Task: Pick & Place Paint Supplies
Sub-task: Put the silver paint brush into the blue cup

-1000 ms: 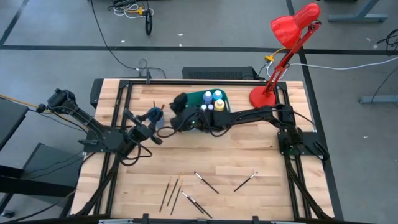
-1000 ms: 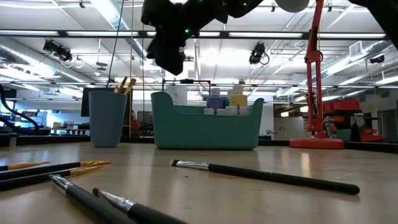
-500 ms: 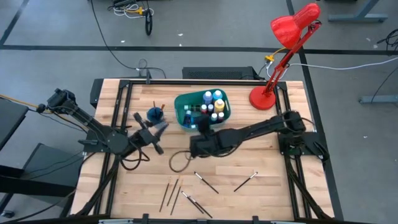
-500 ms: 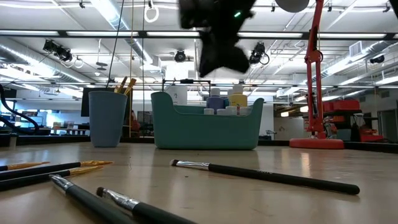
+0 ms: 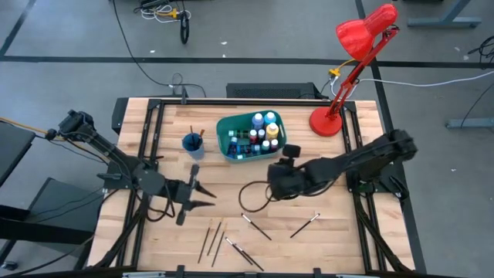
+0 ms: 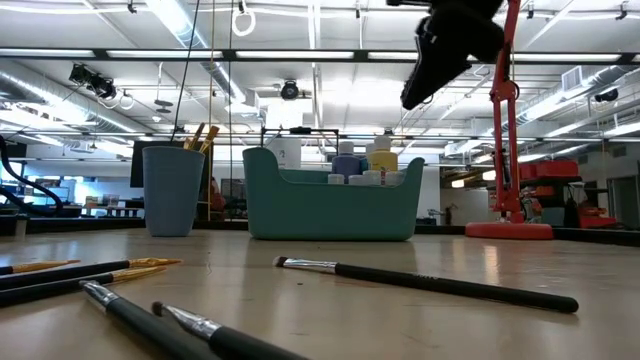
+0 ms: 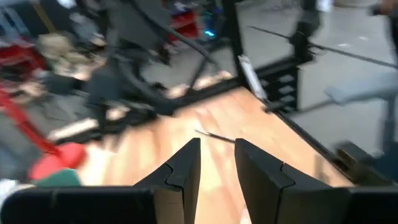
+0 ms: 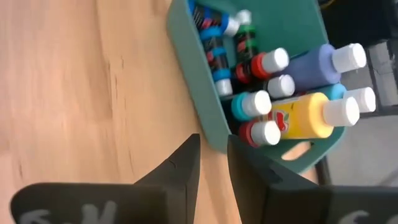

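Observation:
Several paint bottles stand and lie in the teal bin at the far middle; the right wrist view shows their caps. Brushes stand in the small blue cup. Several dark-handled brushes lie flat on the wood near the front edge. My right gripper hovers above the table, near-right of the bin, open by a narrow gap with nothing in it. My left gripper hangs on the near side of the cup, pointing right, open and empty.
A red desk lamp stands at the far right, its arm reaching over the table's corner. A black frame rail borders the wooden top. A loop of cable hangs from my right arm above the brushes. Bare wood lies between bin and brushes.
My right gripper has left the spot over the bin's left end and gone toward the near edge and then right, rolling as it went, with nothing in it. My left gripper has swung from beside the blue cup toward the near edge and now points right.

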{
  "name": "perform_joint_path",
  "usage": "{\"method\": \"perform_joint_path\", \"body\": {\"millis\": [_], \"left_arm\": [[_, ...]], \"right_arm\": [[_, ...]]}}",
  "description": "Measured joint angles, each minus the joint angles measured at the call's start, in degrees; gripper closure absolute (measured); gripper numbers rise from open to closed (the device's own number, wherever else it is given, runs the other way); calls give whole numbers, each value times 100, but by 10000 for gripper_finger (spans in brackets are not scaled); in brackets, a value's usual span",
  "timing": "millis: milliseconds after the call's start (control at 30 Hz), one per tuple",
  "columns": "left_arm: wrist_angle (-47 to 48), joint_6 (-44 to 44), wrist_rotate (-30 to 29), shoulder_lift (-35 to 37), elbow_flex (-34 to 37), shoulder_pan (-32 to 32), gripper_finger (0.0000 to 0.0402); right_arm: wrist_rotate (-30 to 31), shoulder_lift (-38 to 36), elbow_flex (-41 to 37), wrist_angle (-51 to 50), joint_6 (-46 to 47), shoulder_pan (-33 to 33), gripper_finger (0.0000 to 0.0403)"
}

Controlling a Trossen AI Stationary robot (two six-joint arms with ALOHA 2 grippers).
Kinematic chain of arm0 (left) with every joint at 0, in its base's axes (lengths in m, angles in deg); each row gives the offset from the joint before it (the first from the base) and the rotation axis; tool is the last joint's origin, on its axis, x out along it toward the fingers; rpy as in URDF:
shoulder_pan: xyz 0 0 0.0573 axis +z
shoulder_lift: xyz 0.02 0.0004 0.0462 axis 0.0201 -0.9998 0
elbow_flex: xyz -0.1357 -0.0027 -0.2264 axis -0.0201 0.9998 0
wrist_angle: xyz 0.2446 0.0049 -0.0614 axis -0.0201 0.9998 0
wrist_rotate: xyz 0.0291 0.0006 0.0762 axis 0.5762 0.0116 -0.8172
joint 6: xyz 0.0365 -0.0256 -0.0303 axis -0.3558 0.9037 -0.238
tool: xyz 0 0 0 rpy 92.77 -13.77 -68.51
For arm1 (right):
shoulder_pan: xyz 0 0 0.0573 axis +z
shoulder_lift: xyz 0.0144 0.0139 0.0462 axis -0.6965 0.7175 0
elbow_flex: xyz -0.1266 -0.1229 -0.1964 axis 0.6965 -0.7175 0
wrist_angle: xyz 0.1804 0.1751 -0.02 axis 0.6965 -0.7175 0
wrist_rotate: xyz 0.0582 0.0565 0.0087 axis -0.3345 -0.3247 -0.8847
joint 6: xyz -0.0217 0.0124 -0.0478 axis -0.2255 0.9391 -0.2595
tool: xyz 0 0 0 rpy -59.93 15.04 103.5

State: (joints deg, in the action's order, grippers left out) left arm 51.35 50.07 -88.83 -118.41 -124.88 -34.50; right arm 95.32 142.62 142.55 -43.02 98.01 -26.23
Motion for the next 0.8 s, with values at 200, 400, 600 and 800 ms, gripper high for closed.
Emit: {"method": "perform_joint_path", "body": {"millis": [200,400,600,800], "left_arm": [[40,20,223,-349,-2,2,291],[-42,309,328,-1079,-4,35,291],[-428,619,332,-1792,-87,251,291],[-556,874,784,-2307,-333,542,291]], "right_arm": [[335,-1181,-1737,2243,-369,-59,319],[317,-2106,-3026,4681,-1536,-412,319],[-513,-2469,-3733,6720,-2239,-711,319],[-542,-2462,-3938,7335,-2252,-764,319]]}}
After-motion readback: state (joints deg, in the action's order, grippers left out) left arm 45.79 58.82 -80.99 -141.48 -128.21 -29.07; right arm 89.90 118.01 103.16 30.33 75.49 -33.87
